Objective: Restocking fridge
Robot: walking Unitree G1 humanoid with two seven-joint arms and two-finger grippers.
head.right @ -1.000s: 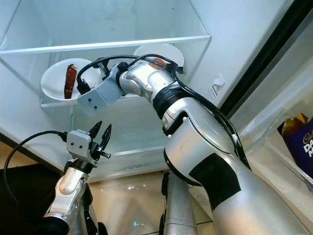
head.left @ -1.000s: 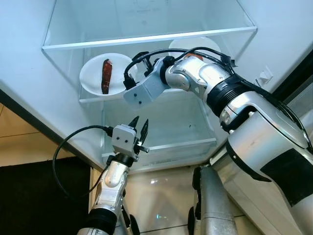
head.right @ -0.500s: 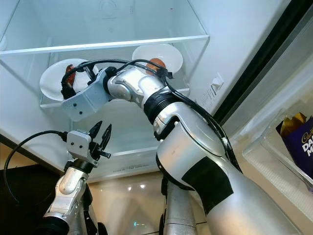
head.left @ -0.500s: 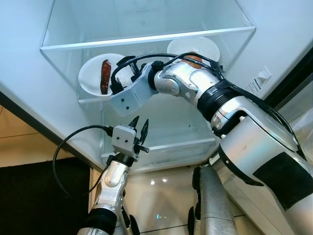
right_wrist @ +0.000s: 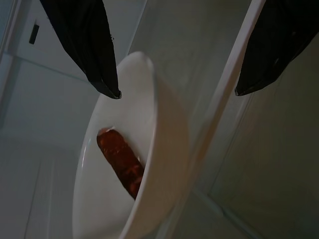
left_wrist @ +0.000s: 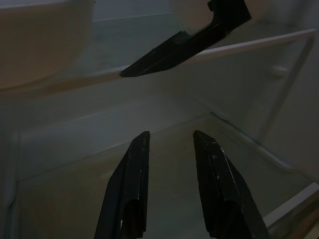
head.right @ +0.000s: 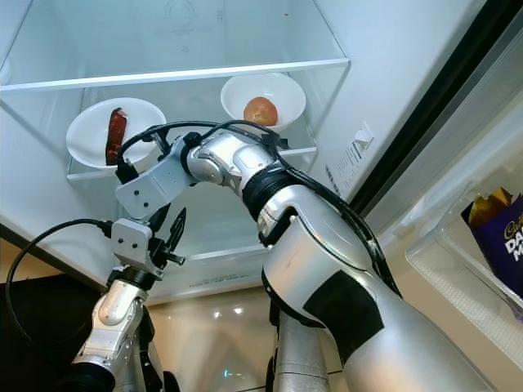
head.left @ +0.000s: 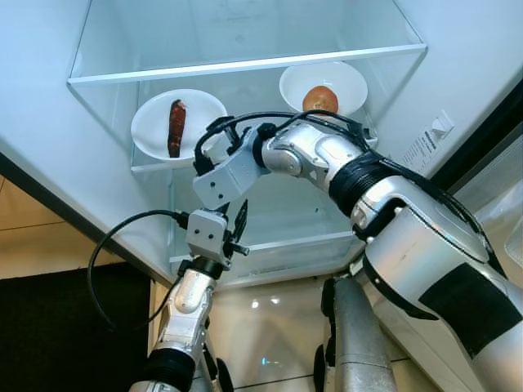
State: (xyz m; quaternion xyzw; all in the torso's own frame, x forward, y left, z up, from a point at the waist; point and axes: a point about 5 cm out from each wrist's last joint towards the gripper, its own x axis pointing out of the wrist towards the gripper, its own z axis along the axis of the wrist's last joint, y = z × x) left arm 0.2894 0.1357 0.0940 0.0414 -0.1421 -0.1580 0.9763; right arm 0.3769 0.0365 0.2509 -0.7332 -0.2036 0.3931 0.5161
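Two white bowls stand on the fridge's middle glass shelf. The left bowl holds a reddish-brown sausage; the right bowl holds a round orange-brown item. My right arm reaches across to the left, just below the left bowl. In the right wrist view my right gripper is open, with the bowl and sausage beyond its fingertips, untouched. My left gripper is raised under the right wrist, open and empty.
An upper glass shelf lies above the bowls and a lower one below. The fridge's white side walls close in left and right. The door bin at right holds a purple chocolate pack. Glossy tiled floor lies underneath.
My right wrist has dropped lower and drawn back from the left bowl's rim, uncovering both bowls. The left arm has not moved.
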